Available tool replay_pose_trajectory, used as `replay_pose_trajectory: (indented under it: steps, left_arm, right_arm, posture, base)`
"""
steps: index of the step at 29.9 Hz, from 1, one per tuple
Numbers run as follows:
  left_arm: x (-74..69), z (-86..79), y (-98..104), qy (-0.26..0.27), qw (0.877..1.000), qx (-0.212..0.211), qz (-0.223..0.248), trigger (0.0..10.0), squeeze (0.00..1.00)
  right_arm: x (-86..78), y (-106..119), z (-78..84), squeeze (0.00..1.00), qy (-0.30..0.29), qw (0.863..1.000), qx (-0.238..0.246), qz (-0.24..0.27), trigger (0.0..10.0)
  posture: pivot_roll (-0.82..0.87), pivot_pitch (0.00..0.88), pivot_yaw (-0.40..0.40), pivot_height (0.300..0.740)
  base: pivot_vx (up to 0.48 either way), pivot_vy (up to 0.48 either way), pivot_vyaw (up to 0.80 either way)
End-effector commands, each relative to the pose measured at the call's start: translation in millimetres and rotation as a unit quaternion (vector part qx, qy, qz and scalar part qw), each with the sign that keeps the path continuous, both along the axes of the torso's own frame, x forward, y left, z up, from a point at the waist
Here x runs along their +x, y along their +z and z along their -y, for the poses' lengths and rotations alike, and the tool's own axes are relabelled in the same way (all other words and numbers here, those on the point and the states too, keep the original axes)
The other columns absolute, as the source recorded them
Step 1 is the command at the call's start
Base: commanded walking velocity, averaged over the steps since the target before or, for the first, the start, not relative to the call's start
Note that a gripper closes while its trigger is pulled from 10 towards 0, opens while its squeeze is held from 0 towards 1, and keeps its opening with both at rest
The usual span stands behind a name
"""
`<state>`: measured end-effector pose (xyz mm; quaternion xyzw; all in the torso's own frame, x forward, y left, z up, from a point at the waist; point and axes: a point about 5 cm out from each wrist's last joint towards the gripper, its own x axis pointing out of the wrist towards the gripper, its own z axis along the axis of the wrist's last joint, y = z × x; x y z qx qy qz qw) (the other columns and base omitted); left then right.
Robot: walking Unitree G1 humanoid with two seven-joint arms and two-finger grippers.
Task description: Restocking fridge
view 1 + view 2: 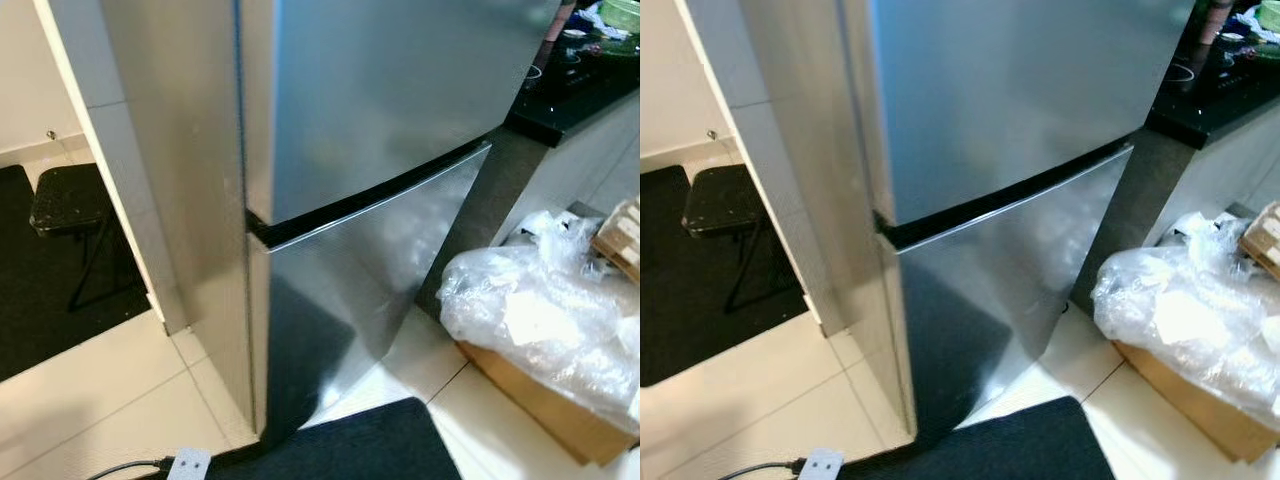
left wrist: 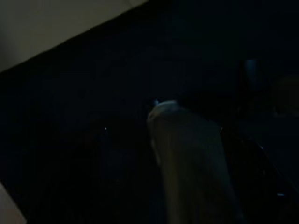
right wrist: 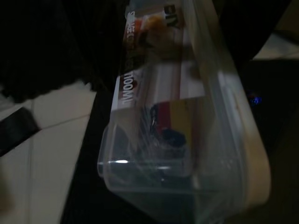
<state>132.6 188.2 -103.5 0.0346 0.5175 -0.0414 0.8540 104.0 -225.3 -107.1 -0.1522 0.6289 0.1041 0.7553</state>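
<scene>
Fridge (image 1: 380,150) shut; clear container (image 3: 177,116) before right gripper.

Brushed-metal fridge (image 1: 380,130), glossy; clear plastic container (image 3: 187,140)

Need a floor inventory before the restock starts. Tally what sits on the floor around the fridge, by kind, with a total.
Black mats: 2, one before the fridge, one at the left
Black stool: 1
Cardboard box under clear plastic wrap: 1
Total: 4
</scene>
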Motion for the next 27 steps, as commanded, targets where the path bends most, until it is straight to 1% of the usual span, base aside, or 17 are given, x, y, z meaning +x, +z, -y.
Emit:
replay_pose_trajectory:
  steps: [1,4,5,10,11,14,15,16,17,18,21,22,23,24,25,26,27]
  left_arm:
    - [-1.9,-4.0,0.0,0.01,1.0,0.003,0.002,10.0,0.0]
    - [1.6,-6.8,1.8,0.02,1.0,0.001,0.013,10.0,0.0]
    - [10.8,-14.2,6.9,0.045,0.998,0.0,0.043,10.0,0.0]
    - [15.3,-18.0,9.7,0.058,0.997,0.0,0.059,10.0,0.0]
    - [19.9,-21.9,12.9,0.073,0.994,-0.001,0.078,10.0,0.0]
    - [19.9,-21.9,12.9,0.073,0.994,-0.001,0.078,10.0,0.0]
    - [48.2,-44.8,35.4,0.138,0.972,-0.039,0.186,10.0,0.0]
    - [48.2,-44.8,35.4,0.138,0.972,-0.039,0.186,10.0,0.0]
    - [59.9,-55.5,47.4,0.158,0.957,-0.055,0.236,10.0,0.0]
    - [59.9,-55.5,47.4,0.158,0.957,-0.055,0.236,10.0,0.0]
    - [92.7,-79.8,85.8,0.148,0.918,-0.097,0.354,10.0,0.0]
    - [92.7,-79.8,85.8,0.148,0.918,-0.097,0.354,10.0,0.0]
    - [100.5,-83.9,96.5,0.133,0.908,-0.109,0.381,10.0,0.0]
    - [110.1,-88.1,109.9,0.11,0.899,-0.119,0.408,10.0,0.17]
    - [117.4,-91.0,121.6,0.087,0.89,-0.126,0.43,10.0,0.49]
    - [121.7,-92.7,129.0,0.073,0.883,-0.13,0.444,10.0,0.49]
    - [127.4,-92.3,140.9,0.049,0.87,-0.151,0.467,10.0,1.0]
  right_arm:
    - [-5.4,-2.5,-6.2,0.0,0.0,1.0,0.012,-0.009,10.0]
    - [-4.9,-2.5,-6.5,0.0,0.0,1.0,0.013,-0.009,10.0]
    - [-3.2,-2.3,-7.9,0.0,-0.001,1.0,0.014,-0.008,10.0]
    - [-2.3,-2.2,-8.7,0.0,-0.001,1.0,0.015,-0.007,10.0]
    - [-0.9,-2.1,-9.8,0.0,-0.002,1.0,0.015,-0.006,10.0]
    - [-0.9,-2.1,-9.8,0.0,-0.002,1.0,0.015,-0.006,10.0]
    - [3.9,-1.5,-12.6,0.0,-0.003,1.0,0.015,-0.002,10.0]
    - [3.9,-1.5,-12.6,0.0,-0.003,1.0,0.015,-0.002,10.0]
    - [5.4,-1.2,-13.3,0.0,-0.003,1.0,0.014,0.0,10.0]
    - [5.4,-1.2,-13.3,0.0,-0.003,1.0,0.014,0.0,10.0]
    - [6.7,-0.3,-10.0,0.0,0.003,1.0,0.009,-0.001,10.0]
    - [6.7,-0.3,-10.0,0.0,0.003,1.0,0.009,-0.001,10.0]
    - [6.9,0.1,-8.4,0.0,0.004,1.0,0.008,-0.001,10.0]
    - [7.2,0.7,-5.8,0.0,0.003,1.0,0.006,-0.001,10.0]
    - [7.3,1.2,-3.6,0.0,0.002,1.0,0.005,0.0,10.0]
    - [7.3,1.5,-2.2,0.0,0.002,1.0,0.004,0.0,10.0]
    - [7.3,1.9,-0.5,0.0,0.001,1.0,0.003,0.0,10.0]
  posture:
    - [-0.06,0.0,-0.031,0.74]
    - [-0.05,0.0,-0.029,0.74]
    - [-0.05,0.0,-0.028,0.74]
    - [-0.05,0.0,-0.028,0.74]
    - [-0.05,0.0,-0.028,0.74]
    - [-0.05,0.0,-0.028,0.74]
    - [-0.04,0.0,-0.039,0.74]
    - [-0.04,0.0,-0.039,0.74]
    - [-0.04,0.0,-0.039,0.74]
    - [-0.04,0.0,-0.039,0.74]
    - [-0.02,0.0,-0.058,0.74]
    - [-0.02,0.0,-0.058,0.74]
    - [-0.01,0.0,-0.061,0.74]
    - [-0.01,0.0,-0.062,0.74]
    - [-0.01,0.0,-0.065,0.74]
    - [-0.01,0.0,-0.065,0.74]
    - [-0.01,0.0,-0.063,0.74]
  base:
    - [0.0,0.0,0.0]
    - [0.0,0.0,0.0]
    - [0.0,0.0,0.0]
    - [0.0,0.0,0.0]
    - [0.0,0.0,0.0]
    - [0.0,0.0,0.0]
    - [0.0,0.0,0.0]
    - [0.0,0.0,0.0]
    - [0.0,0.0,0.0]
    - [0.0,0.0,0.0]
    - [0.0,0.0,0.0]
    - [0.0,0.0,0.0]
    - [0.0,0.0,0.0]
    - [0.0,0.0,0.0]
    - [0.0,0.0,0.0]
    - [0.0,0.0,0.0]
    - [0.0,0.0,0.0]
